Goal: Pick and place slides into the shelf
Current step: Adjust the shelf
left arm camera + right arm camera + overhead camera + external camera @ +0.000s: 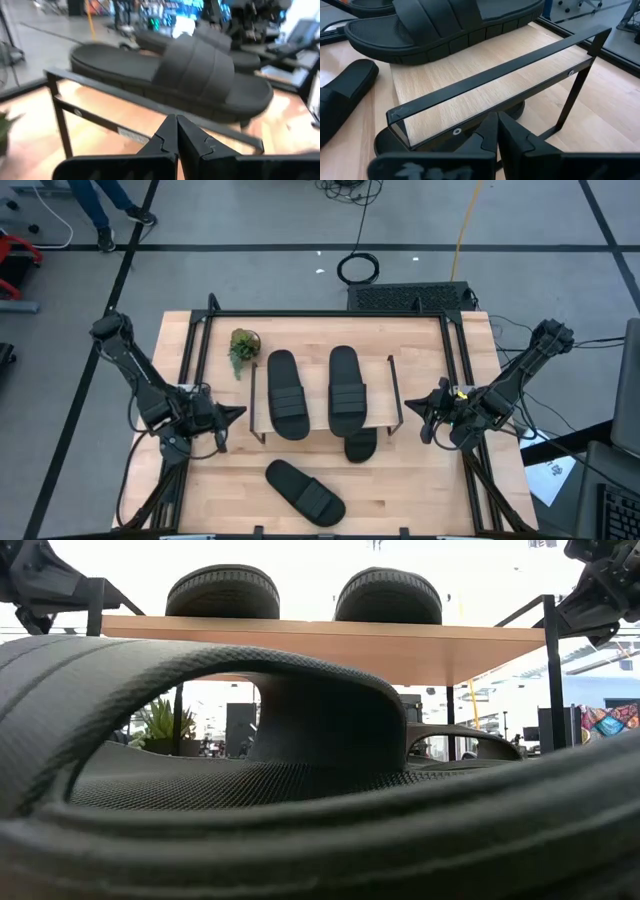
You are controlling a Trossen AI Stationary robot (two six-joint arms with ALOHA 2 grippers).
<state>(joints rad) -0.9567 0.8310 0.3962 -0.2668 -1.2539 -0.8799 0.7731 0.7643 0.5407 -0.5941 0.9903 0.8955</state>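
Observation:
The shelf (325, 395), a light wood plank on black wire side frames, stands mid-table. Two black slides (287, 393) (347, 387) lie side by side on its plank, soles down. A third slide (360, 445) lies on the table, partly under the shelf's near edge. A fourth slide (305, 492) lies slantwise on the table near the front edge and fills the low view (300, 790). My left gripper (238, 412) (176, 120) hovers shut just outside the shelf's left frame. My right gripper (412, 405) (497, 117) hovers shut outside the right frame (495, 75).
A small potted plant (243, 345) stands left of the shelf toward the far edge. A black rail frame (330, 315) borders the tabletop. Bare wood shows on both sides of the front slide. A person's legs (110, 210) show on the floor beyond the table.

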